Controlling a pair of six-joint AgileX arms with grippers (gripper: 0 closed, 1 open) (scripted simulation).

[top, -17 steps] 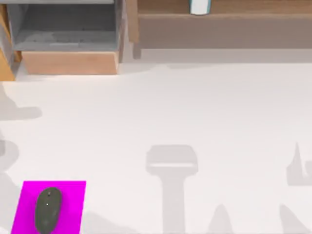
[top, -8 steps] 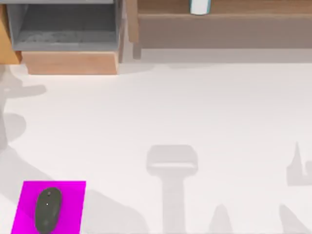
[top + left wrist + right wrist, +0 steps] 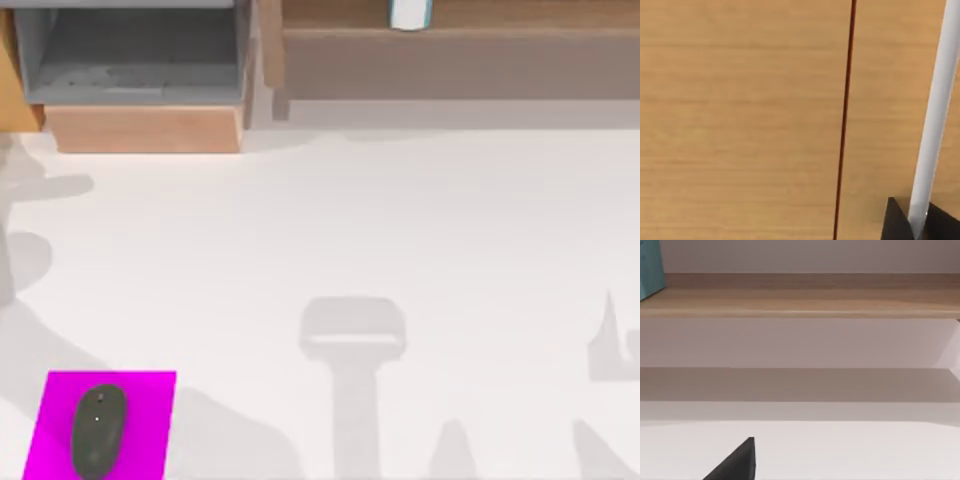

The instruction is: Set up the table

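The table [image 3: 420, 220] is a wide white surface under the top view. Near its front left corner lies a magenta mat [image 3: 150, 420] with a dark grey mouse [image 3: 97, 430] on it. A dark part of my left gripper [image 3: 895, 222] shows against a light-wood panel [image 3: 740, 120] that lies very close to it, beside a white bar [image 3: 935, 115]. A dark part of my right gripper [image 3: 737, 465] hangs low over the table [image 3: 850, 450], facing the shelf unit [image 3: 800, 302].
The shelf unit runs along the back: a grey open box [image 3: 130, 55] with a wood front at the left, a long wood shelf [image 3: 460, 60] at the right with a white cup [image 3: 410, 12]. A teal object [image 3: 650, 267] stands on the shelf. Arm shadows cross the table.
The shadows on the table's left side shifted, and the orange-wood strip at the left edge grew shorter. Nothing has moved in the last half second.
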